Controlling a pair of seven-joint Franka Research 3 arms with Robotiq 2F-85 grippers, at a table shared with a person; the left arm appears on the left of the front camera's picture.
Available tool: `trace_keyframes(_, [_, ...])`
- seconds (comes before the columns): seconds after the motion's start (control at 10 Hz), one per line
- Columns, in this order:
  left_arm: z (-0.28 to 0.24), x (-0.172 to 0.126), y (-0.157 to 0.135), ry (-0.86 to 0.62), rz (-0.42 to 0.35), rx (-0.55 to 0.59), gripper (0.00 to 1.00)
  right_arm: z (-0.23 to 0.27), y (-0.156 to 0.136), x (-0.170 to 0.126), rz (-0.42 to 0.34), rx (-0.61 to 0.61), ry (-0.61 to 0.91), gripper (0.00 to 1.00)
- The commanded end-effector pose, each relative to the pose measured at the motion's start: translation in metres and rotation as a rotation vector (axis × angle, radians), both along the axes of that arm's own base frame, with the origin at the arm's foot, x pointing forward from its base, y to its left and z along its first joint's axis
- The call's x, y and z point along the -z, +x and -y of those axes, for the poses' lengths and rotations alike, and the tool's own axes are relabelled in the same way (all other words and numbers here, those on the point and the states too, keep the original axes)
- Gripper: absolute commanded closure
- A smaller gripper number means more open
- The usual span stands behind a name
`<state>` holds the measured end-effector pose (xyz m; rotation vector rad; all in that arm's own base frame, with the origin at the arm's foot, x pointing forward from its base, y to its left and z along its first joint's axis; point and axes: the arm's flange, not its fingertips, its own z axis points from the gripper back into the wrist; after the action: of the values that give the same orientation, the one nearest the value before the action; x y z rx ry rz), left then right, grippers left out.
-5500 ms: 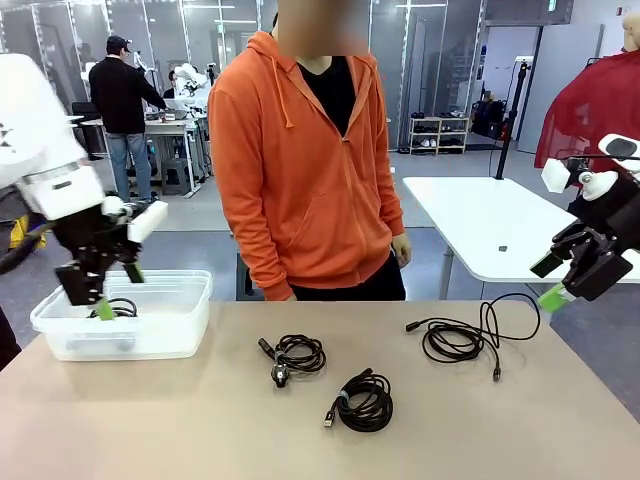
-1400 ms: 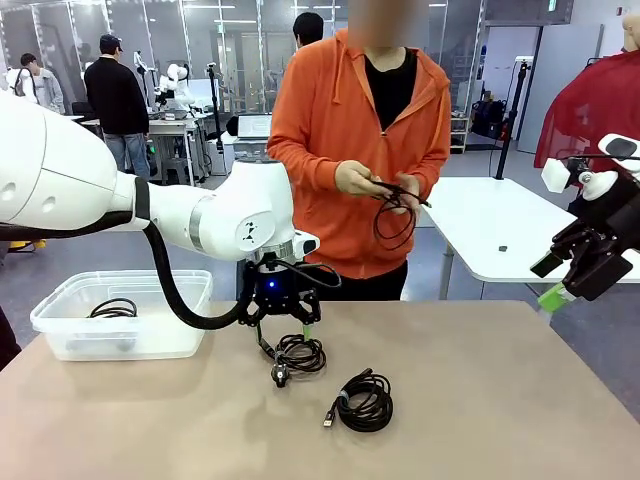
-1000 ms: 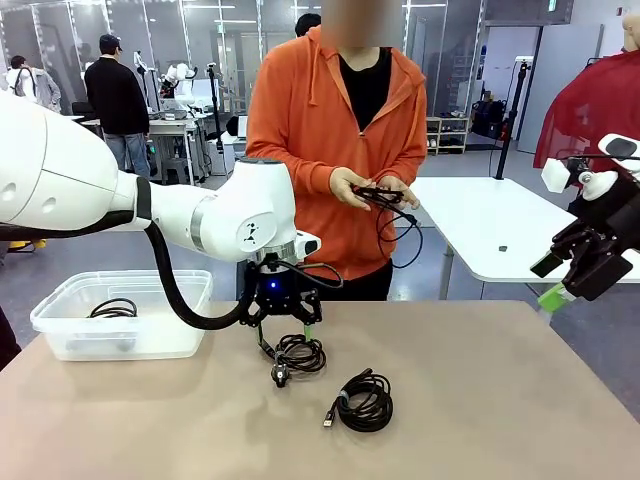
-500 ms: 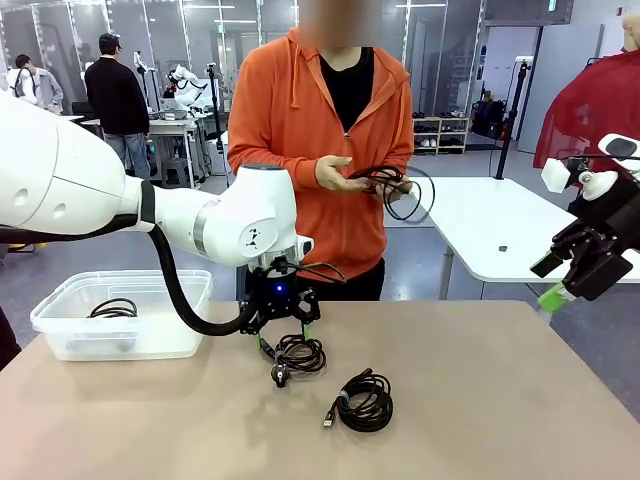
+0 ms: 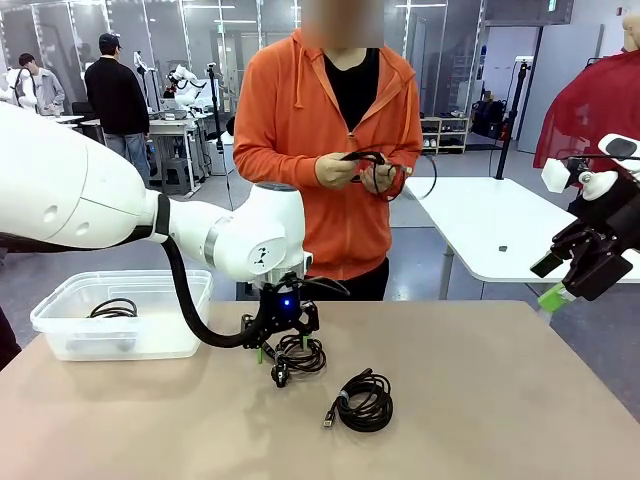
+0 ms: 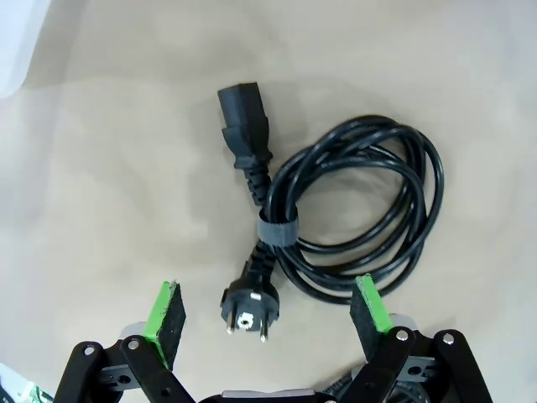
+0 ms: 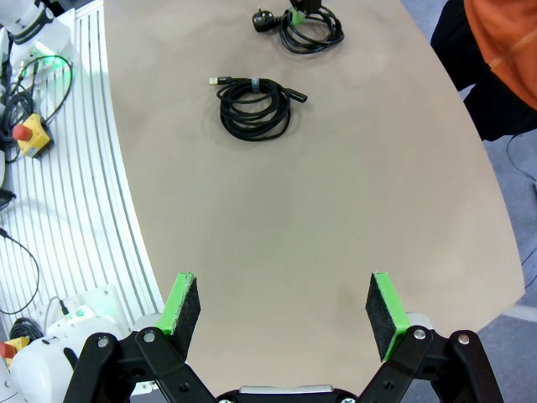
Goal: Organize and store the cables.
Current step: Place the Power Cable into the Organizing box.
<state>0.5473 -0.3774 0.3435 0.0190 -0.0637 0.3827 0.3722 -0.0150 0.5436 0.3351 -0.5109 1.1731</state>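
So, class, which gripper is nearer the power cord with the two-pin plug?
Left. The left gripper is directly over the power cord; the right gripper hangs away at the table's right edge.

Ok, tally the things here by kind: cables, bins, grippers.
Cables: 4 (power cable and thin cable on the table, one in the bin, one in the person's hands)
Bins: 1
Grippers: 2 (left gripper, right gripper)
Total: 7

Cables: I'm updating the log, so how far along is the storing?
Done: one cable lies in the clear bin. In hand: the open left claw hangs over the power cord on the table, and the person's hands hold another cable. Left: the black coil nearer the robot, untouched.
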Motion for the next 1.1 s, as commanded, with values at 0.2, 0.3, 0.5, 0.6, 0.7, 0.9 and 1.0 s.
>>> trace_keyframes(0.2, [-0.002,0.015,0.017,0.032,0.003,-0.042,0.00,-0.002,0.003,-0.001,0.004,0.007,0.002,0.00])
trace_keyframes(0.3, [-0.005,0.018,0.021,0.028,0.005,-0.050,0.00,-0.002,0.003,-0.001,0.004,0.007,0.002,0.00])
trace_keyframes(0.5, [-0.006,0.026,0.032,0.021,-0.006,-0.064,0.00,-0.002,0.003,-0.001,0.004,0.007,0.002,0.00])
trace_keyframes(0.6, [-0.007,0.028,0.036,0.019,-0.007,-0.070,0.00,-0.002,0.003,-0.001,0.004,0.007,0.002,0.00])
trace_keyframes(0.7, [-0.007,0.032,0.040,0.022,-0.020,-0.077,0.00,-0.002,0.003,-0.001,0.004,0.007,0.002,0.00])
trace_keyframes(0.9, [-0.007,0.038,0.044,0.027,-0.040,-0.086,0.00,-0.002,0.003,-0.001,0.004,0.007,0.002,0.00])
trace_keyframes(1.0, [-0.007,0.038,0.044,0.024,-0.042,-0.087,0.00,-0.002,0.003,-0.001,0.004,0.007,0.002,0.00])
